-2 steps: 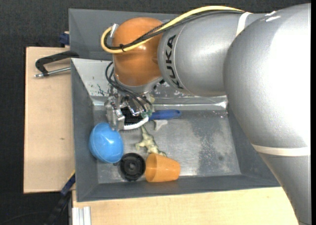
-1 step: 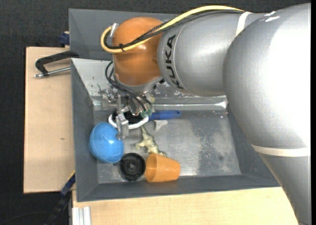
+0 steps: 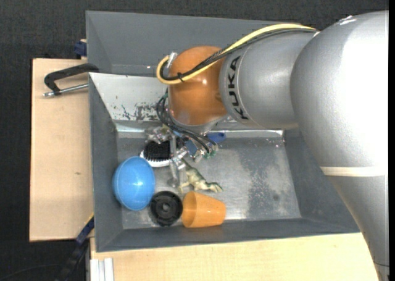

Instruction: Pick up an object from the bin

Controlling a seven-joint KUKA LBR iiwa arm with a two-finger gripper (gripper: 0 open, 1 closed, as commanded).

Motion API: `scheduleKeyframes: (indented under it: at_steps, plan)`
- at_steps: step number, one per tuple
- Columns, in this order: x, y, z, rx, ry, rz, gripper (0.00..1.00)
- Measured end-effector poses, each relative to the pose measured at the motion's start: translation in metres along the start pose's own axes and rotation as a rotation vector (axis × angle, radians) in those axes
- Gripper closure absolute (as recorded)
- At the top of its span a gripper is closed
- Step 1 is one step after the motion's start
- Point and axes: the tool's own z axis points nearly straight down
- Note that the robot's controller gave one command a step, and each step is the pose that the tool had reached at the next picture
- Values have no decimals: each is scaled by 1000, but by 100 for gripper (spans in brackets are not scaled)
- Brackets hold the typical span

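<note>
Camera view: gripper (image 3: 178,157) hangs under orange wrist cover (image 3: 194,88), low in grey metal bin (image 3: 271,181), mid-floor toward back wall. Open or closed: you cannot tell. Nothing seen held.

Nearest things:
- Black-and-white round ribbed piece (image 3: 157,150), just beside gripper, toward left wall.
- Small pale knobbly plastic figure (image 3: 199,181), just in front.

Along front wall: blue plastic bowl (image 3: 133,183), black round cap (image 3: 165,207), orange plastic cup on its side (image 3: 203,210).

Likely pick for you: pale figure. Probably light, stiff, irregular; take it across narrow middle. Bowl smooth, likely slippery.
</note>
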Motion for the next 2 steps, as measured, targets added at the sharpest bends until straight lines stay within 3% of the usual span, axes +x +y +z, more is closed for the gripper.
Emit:
scheduleKeyframes:
  at_steps: [1,2]
  plan:
    - [-2,2,-2,-1,-4,-2,100]
    - [-2,-12,-125,2,-14,24,100]
